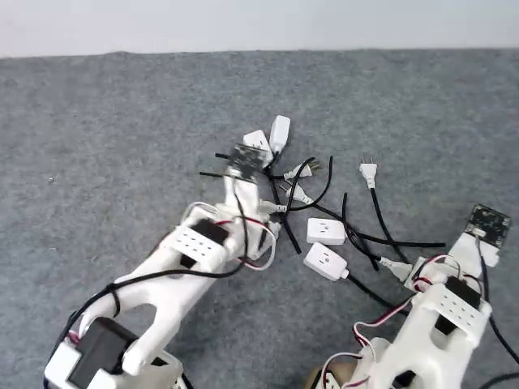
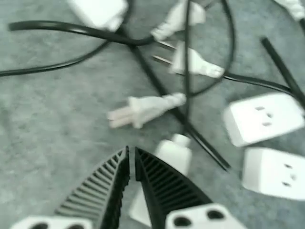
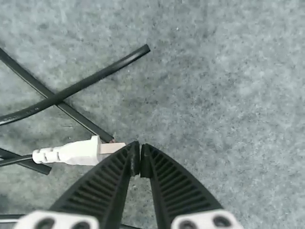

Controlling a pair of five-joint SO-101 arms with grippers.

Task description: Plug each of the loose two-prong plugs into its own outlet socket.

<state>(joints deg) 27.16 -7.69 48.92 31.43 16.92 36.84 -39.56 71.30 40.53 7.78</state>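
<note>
Nearest the lens, the left gripper is pinched narrow and empty, low in frame. A loose plug lies at centre, with sockets at right. The right gripper is closed too, its tips against a second plug. Plugs look light, hard and slippery, so grasp the moulded body, not the springy cord.

Five white outlet sockets on grey carpet. Front socket and second socket one behind the other mid-table, faces up. Rear sockets touching each other, farther back. White two-prong plugs on black cords, all unplugged: lone plug apart, right; tangled plugs between socket pairs; fourth plug flat on carpet.
</note>
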